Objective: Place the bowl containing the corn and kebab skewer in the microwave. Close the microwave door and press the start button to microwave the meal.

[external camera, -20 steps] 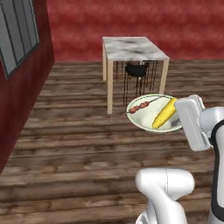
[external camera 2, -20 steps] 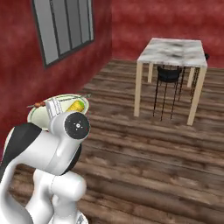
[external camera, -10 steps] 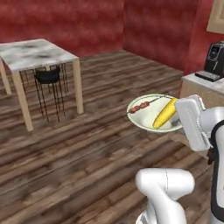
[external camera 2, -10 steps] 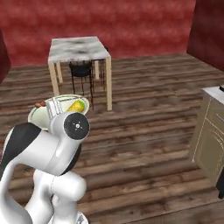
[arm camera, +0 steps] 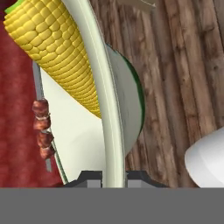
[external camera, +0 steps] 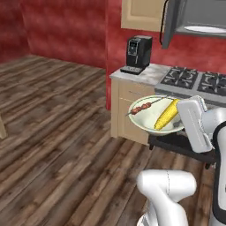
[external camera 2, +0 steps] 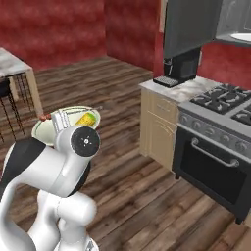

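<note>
The pale cream bowl [external camera: 145, 118] hangs in the air in front of the stove, held by its right rim in my gripper [external camera: 182, 118], which is shut on it. The yellow corn [external camera: 167, 114] lies across the bowl, and the kebab skewer [external camera: 142, 107] rests beside it. In the hand view the bowl rim [arm camera: 107, 109] runs between my gripper [arm camera: 113, 177] tips, with the corn [arm camera: 57, 52] and kebab skewer [arm camera: 42, 129] to its left. The microwave [external camera: 201, 17] sits high at the upper right, its microwave door [external camera 2: 188, 27] swung open and a white plate [external camera 2: 242, 37] inside.
A black coffee machine [external camera: 137, 53] stands on the pale counter [external camera: 141, 75] beside a gas stove [external camera: 194, 79] with an oven [external camera 2: 215, 164] below. A wooden table [external camera 2: 12, 66] stands far left. Wooden floor [external camera: 53, 132] spreads around the base.
The whole picture has swung: the base turned from the table and red wall toward the counter, stove and open microwave. The bowl stays level in my gripper with its food.
</note>
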{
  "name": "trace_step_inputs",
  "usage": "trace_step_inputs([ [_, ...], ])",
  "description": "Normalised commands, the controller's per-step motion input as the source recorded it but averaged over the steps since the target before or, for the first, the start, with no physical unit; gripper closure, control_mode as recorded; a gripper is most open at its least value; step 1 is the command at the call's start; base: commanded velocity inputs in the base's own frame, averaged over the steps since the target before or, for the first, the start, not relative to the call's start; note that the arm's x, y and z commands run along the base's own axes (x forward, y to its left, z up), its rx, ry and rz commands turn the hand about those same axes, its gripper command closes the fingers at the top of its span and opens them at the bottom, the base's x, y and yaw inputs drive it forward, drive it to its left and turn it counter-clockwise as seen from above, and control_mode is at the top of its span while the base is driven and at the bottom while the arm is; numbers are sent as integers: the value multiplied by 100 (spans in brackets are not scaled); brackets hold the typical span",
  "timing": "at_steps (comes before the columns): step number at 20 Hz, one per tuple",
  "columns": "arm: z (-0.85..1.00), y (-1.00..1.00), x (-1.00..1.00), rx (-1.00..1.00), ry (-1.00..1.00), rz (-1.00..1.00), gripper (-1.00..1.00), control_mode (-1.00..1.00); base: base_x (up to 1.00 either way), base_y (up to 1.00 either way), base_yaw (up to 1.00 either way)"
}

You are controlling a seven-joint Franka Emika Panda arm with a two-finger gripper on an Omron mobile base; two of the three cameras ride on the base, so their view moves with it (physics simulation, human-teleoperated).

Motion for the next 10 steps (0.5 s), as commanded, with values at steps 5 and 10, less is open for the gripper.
trace_step_inputs([
  [5,0,0,0,0,0,0,100,100,44,-6,-67],
  [10,0,0,0,0,0,0,100,100,84,0,-55],
])
